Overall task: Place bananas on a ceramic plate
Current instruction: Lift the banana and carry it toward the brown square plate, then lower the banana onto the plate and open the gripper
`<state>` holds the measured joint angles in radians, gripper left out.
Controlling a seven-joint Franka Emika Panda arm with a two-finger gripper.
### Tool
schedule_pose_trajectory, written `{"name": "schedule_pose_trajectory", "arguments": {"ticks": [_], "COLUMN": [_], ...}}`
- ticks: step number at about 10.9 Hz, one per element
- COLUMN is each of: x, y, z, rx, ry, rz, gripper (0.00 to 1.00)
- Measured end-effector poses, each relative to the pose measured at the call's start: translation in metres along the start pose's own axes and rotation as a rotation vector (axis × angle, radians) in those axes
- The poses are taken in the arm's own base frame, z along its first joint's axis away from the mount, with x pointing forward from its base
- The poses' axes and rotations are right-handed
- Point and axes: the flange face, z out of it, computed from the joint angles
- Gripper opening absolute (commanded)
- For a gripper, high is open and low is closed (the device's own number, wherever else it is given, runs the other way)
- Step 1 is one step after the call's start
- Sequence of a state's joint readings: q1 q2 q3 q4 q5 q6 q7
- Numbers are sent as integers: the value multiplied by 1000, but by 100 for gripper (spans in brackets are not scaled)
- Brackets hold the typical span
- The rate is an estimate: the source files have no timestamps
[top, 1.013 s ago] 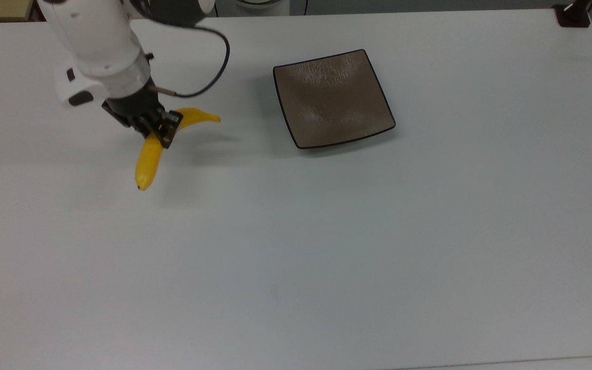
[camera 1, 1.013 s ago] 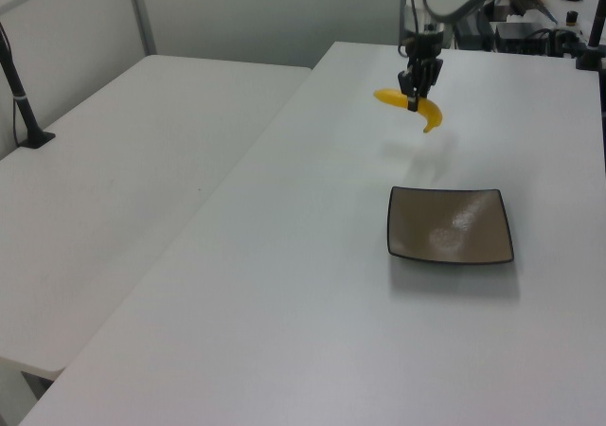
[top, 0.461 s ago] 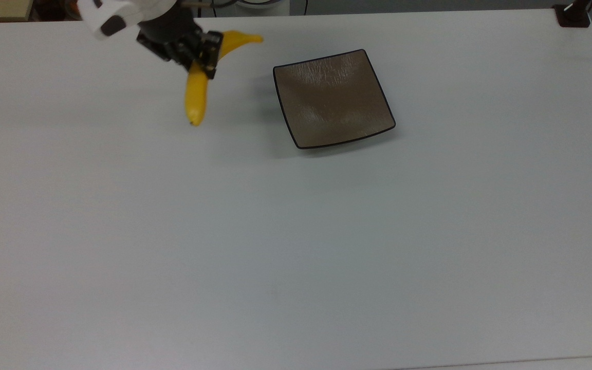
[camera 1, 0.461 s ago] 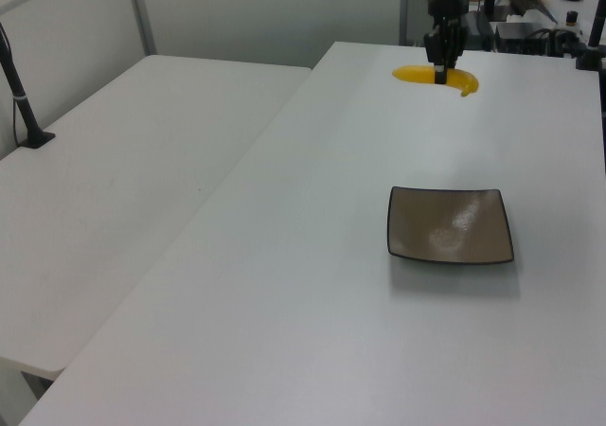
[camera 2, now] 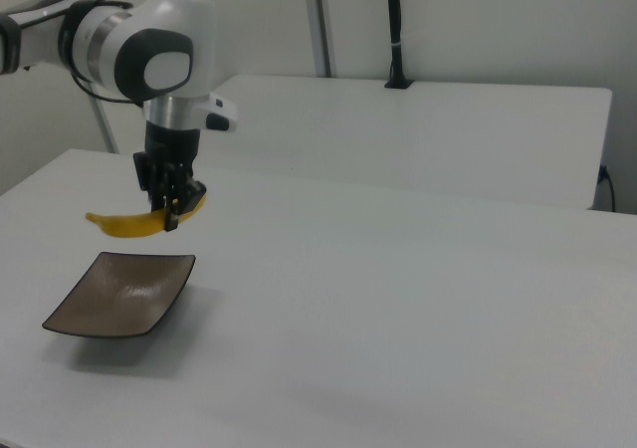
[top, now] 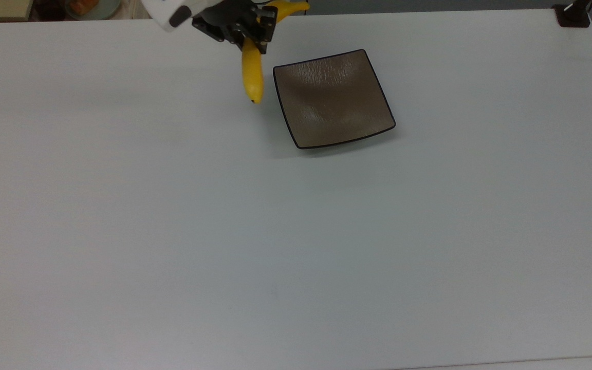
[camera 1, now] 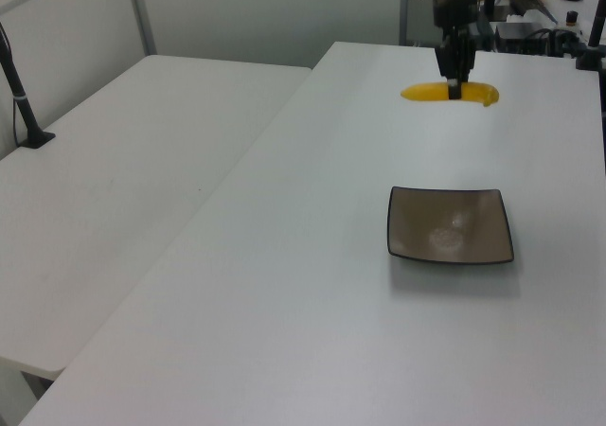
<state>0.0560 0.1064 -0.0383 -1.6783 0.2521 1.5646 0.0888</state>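
While I watched, the gripper [camera 2: 171, 212] was clamped across the middle of the banana [top: 253, 77], which hung level above the table [top: 296, 231], clear of its surface. In the top view it sat just beside the ceramic plate [top: 333, 97], off the top view's left edge of it, not yet over the dish. My worry was the smooth curved skin: pinched at one narrow spot, it could pivot or slip. A release from that height, or too near the rim, might let it bounce or roll off the shallow plate.
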Motion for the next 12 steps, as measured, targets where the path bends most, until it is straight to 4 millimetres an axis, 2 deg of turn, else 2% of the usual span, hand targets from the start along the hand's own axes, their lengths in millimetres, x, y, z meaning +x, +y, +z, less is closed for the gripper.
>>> {"name": "schedule_pose_trajectory", "arguments": {"ticks": [5,10,12], "x": [-9,-11,-13], "y": [-30,-59,-70], "z": [70,144,161], "rx": [-22,-37,-35], "ry": [-106,-35,2], "rz": [49,99,100], "gripper": [2,2,2]}}
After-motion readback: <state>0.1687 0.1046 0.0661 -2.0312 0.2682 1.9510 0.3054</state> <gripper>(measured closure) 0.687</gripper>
